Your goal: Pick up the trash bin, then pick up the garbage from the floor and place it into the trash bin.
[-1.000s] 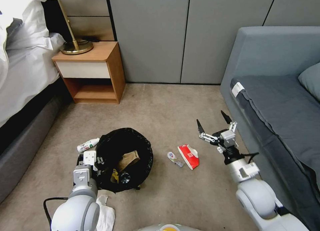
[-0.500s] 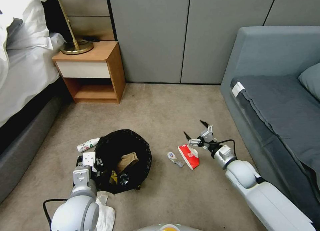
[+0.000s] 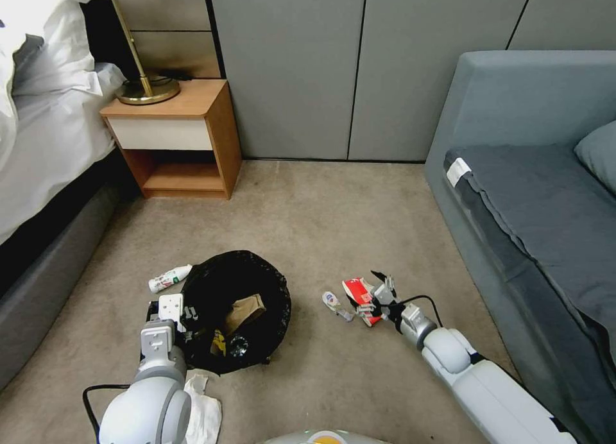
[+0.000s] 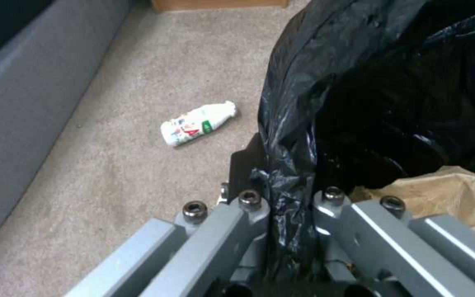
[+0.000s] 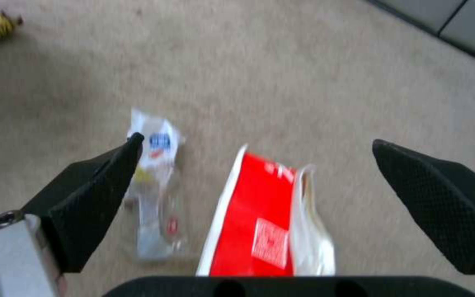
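Red carton (image 3: 360, 295) lies on the floor at three o'clock of the trash bin (image 3: 239, 309), long axis running toward the right gripper (image 5: 257, 165), whose wide-open, empty jaws straddle it. Left gripper (image 4: 290, 214) grips the bin's rim.

Beige carpet (image 3: 333, 206) covers the floor. A wooden nightstand (image 3: 186, 136), with a white drawer above an open shelf, stands against grey wall panels (image 3: 289, 65) and carries a brass lamp (image 3: 138, 78). A bed with white bedding (image 3: 45, 129) lies just beside it. A grey sofa (image 3: 532, 194) holds a cushion (image 3: 600, 152).
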